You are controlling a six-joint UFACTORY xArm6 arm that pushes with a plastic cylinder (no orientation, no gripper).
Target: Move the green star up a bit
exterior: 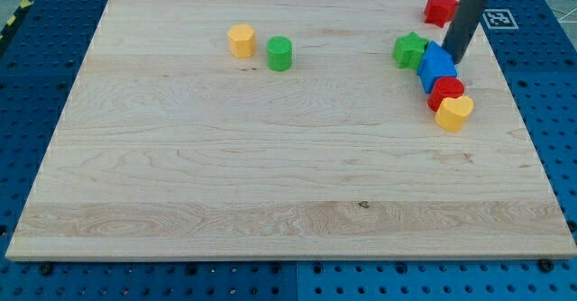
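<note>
The tip (455, 59), a fingerless rod, seems to touch the blue block (437, 66); better to swing to the green star's (410, 50) six o'clock.

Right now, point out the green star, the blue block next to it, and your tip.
green star (410, 50), camera view, on the middle of its top face.
blue block (437, 67), camera view, on its top face.
my tip (454, 60), camera view, on the rod's very end, at the blue block's right edge.

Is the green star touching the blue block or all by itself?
Touching: the green star sits right against the blue block, no gap showing.
</note>
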